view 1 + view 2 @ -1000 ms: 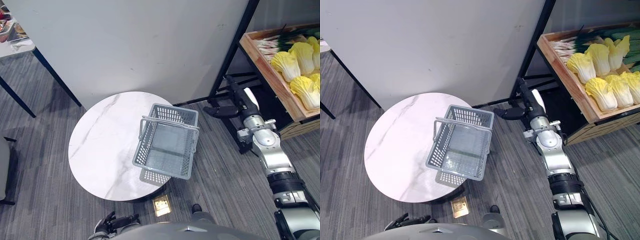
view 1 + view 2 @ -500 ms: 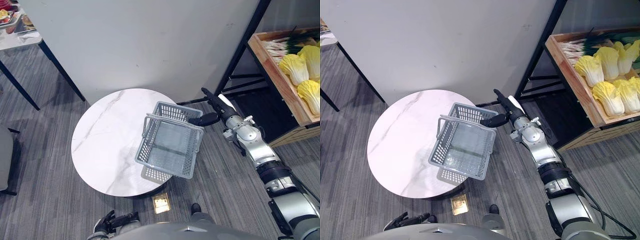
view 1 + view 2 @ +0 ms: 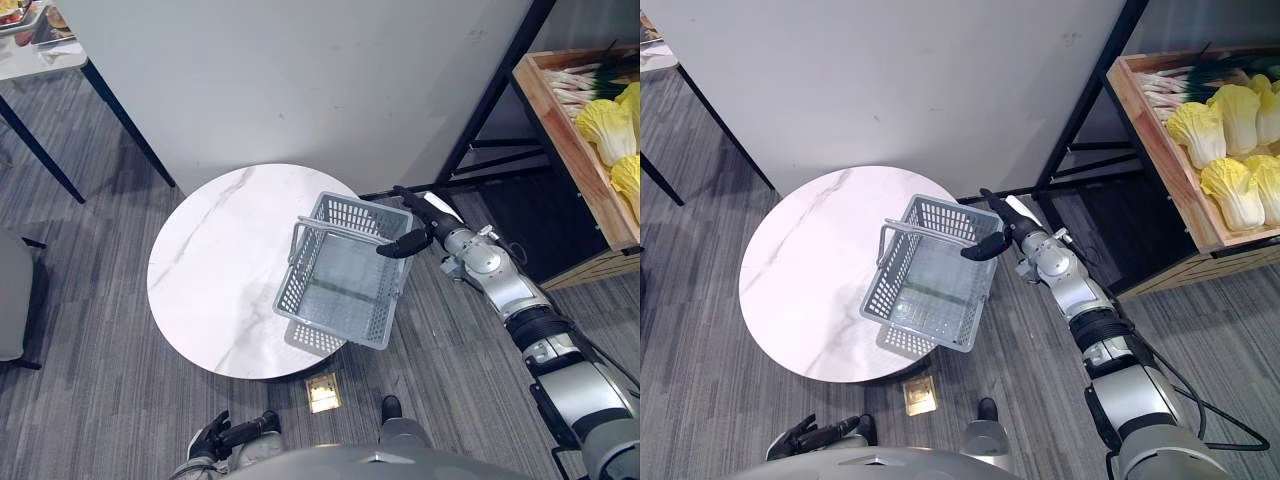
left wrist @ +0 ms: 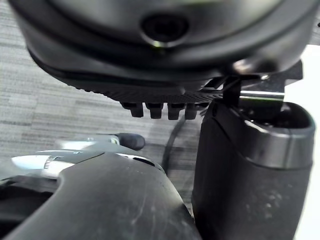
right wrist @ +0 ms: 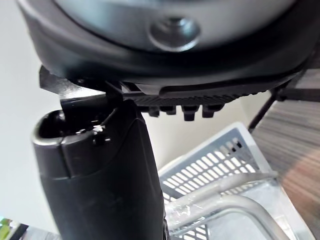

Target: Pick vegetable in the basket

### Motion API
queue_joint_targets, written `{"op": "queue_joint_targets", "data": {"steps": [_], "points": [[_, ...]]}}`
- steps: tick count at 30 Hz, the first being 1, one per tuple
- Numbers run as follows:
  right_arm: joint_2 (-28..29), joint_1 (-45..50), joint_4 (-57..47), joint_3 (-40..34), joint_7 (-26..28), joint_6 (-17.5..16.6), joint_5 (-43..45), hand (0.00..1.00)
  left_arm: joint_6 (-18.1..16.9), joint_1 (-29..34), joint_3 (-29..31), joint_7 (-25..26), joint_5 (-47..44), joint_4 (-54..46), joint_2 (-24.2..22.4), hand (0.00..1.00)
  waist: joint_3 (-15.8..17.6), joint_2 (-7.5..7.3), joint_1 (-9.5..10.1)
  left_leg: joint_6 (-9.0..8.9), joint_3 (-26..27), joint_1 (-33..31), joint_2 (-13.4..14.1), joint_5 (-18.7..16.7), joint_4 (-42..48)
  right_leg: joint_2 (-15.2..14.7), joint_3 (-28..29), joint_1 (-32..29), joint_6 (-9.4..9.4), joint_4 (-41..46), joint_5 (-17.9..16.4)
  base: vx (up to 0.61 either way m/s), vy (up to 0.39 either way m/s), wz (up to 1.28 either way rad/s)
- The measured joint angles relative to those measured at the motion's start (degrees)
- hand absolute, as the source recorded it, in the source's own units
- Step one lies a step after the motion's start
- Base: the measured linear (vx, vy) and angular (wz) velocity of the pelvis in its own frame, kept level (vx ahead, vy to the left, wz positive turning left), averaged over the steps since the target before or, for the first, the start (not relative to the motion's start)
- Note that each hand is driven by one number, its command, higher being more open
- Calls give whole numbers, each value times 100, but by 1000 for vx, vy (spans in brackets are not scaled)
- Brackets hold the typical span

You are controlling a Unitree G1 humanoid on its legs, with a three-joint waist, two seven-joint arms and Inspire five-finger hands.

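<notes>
In the left eye view, a grey plastic basket point(image 3: 290, 285) is seen standing at the right edge of a round marble surface point(image 3: 215, 270), and nothing is seen inside it. The right hand point(image 3: 420, 222) is held at the basket's far right corner, close by the handle point(image 3: 345, 236), with its fingers straight and nothing gripped. Whether the rim is touched cannot be told. The left hand point(image 3: 228, 437) is seen low at the view's near edge, with its fingers relaxed and empty. The vegetables, napa cabbages point(image 3: 608, 125), are seen in a wooden crate point(image 3: 562, 140) far to the robot's right, well apart from the basket.

In the right eye view, more cabbages are shown lying side by side, their long axes running roughly across the crate, with green onions point(image 3: 1165, 85) stacked beyond them. From the right hand the crate lies to the right and farther out. The right arm is judged much the nearer, and a grip on the basket's handle is called for.

In the left wrist view, the left hand's thumb point(image 4: 250, 165) is seen above grey carpet point(image 4: 60, 100), and nothing is held.

In the right wrist view, the basket's mesh wall and handle bar are seen just past the right hand's thumb, which is closed on nothing.
</notes>
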Motion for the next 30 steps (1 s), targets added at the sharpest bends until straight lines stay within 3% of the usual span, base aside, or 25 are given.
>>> {"op": "queue_joint_targets", "data": {"steps": [6,14,15,30], "points": [[264,-4,311,-2,-2,13,-19,100,-9,-24,-9,1,0,-10,-5,100,57,11,15,7,0,3,-4,5,-13,0,2,0,-7,-5,5,0,0,0],[433,-88,963,33,3,17,-919,100,-13,-54,-123,5,-1,-86,10,100,123,17,123,26,-31,3,-20,41,-66,-9,-18,1,-28,-15,19,-3,1,1],[447,-106,1029,33,3,26,-984,0,-13,-54,-125,5,-2,-94,10,100,143,20,118,29,-39,3,-24,49,-76,-14,-42,1,-28,-15,19,-6,2,5],[639,-384,1206,32,-133,1,-1587,0,-19,-122,-202,18,-3,-118,22,100,250,34,162,31,-45,4,-29,50,-77,-15,-41,6,-31,-17,18,0,0,0]]}}
